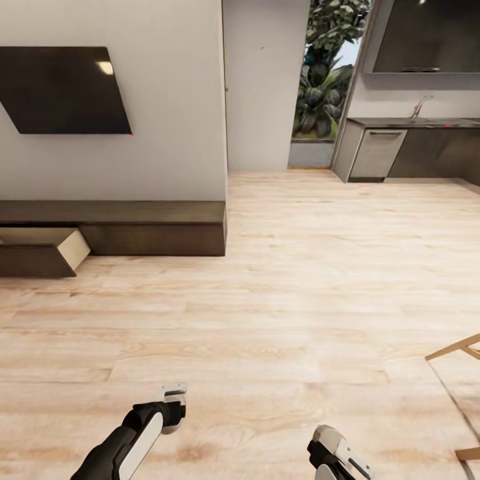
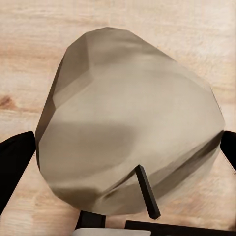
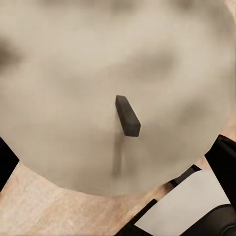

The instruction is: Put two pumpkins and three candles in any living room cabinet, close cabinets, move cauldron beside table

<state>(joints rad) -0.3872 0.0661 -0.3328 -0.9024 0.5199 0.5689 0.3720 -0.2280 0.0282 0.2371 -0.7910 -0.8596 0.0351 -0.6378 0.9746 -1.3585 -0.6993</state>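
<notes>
Two candles: one in each gripper.
Left gripper [image 2: 123, 147]: jaws spread wide, pinching a candle [image 2: 128, 118] between them.
Right gripper [image 3: 113, 152]: jaws spread around another candle [image 3: 98, 73], gripping it.

pale wood floor [image 1: 300, 300], white wall [image 1: 167, 100], wall-mounted screen [image 1: 63, 90]

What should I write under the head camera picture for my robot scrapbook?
Both arms low over the wooden floor, facing a dark cabinet with one drawer pulled open under a wall screen.
</notes>
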